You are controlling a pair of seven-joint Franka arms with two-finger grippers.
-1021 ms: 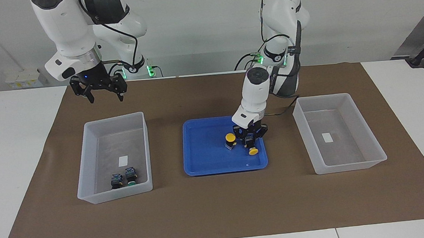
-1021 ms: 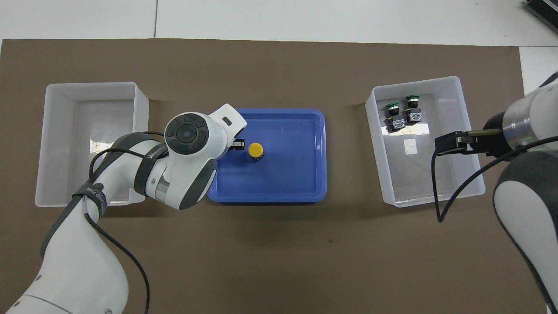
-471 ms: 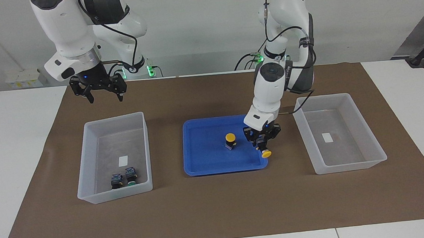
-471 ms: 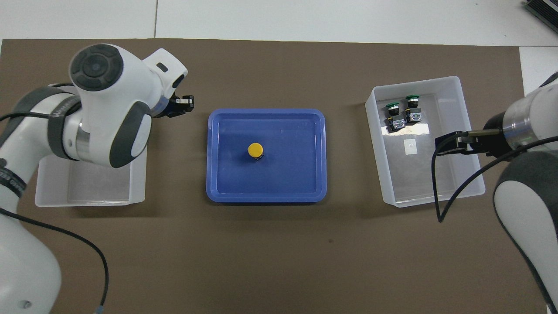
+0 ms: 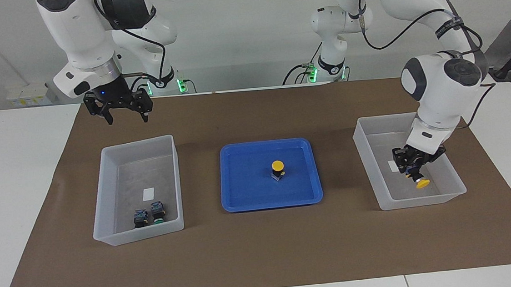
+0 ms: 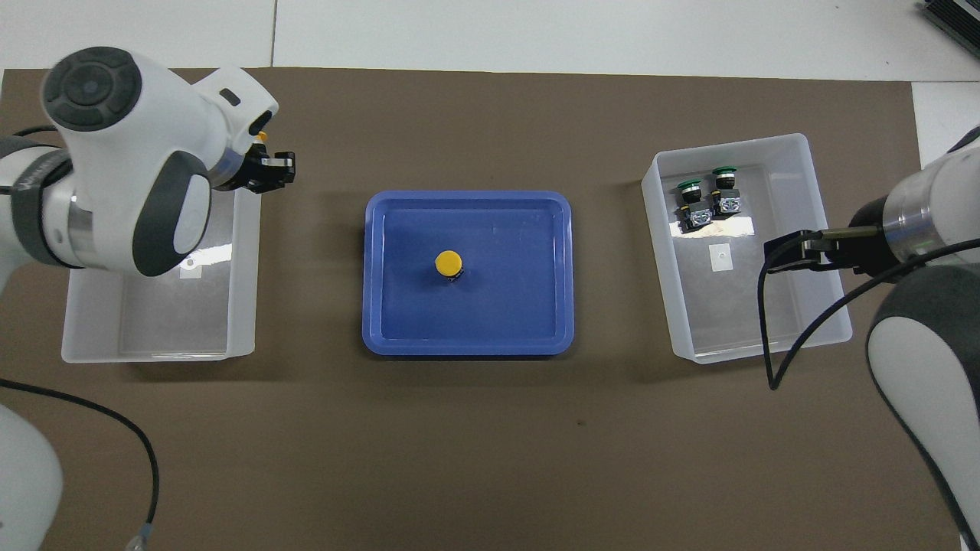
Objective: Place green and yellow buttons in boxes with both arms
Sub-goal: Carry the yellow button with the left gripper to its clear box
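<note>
Brown mat: left pincer (image 5: 413, 170) holds yellow button (image 5: 422, 183) over box (image 5: 451, 192).

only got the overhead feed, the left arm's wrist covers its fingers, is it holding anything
observer: Yes. The left gripper is shut on a yellow button, cap pointing sideways.
operator: over the box or over the mat
observer: Over the box at the left arm's end, above its walls. The cap does not touch the base.
operator: right one looks like it's inside the other box from up here
observer: It is not. The right gripper waits high above the box with the green buttons, fingers open and holding nothing.
</note>
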